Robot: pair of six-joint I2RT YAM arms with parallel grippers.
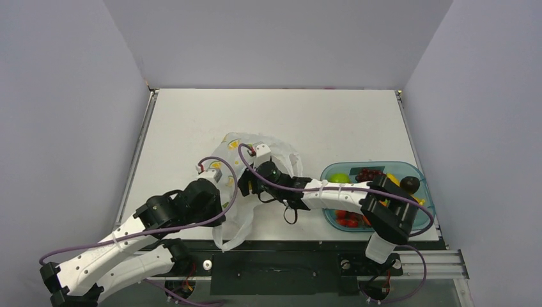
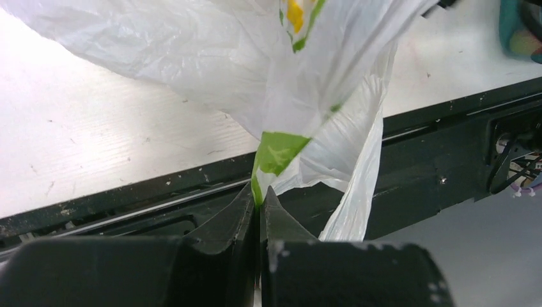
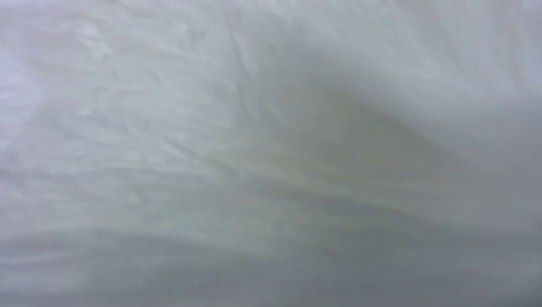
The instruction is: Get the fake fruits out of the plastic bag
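The plastic bag (image 1: 268, 150) is white and crinkly with lemon slices and green leaves, and it lies at the table's middle front. My left gripper (image 1: 222, 185) is shut on a green-printed fold of the bag (image 2: 224, 64); the pinch shows in the left wrist view (image 2: 261, 199). My right arm reaches left over the bag. Its fingers show in the top view, and the right wrist view shows only white bag film (image 3: 268, 141). A green apple (image 1: 339, 178), purple grapes (image 1: 369, 173) and red strawberries (image 1: 348, 220) lie in the teal tray (image 1: 415, 171).
The teal tray stands at the right front beside my right arm, and its corner shows in the left wrist view (image 2: 511, 25). A loose bag handle (image 1: 233, 231) hangs over the table's near edge by the black rail (image 2: 447, 141). Grey walls enclose the table.
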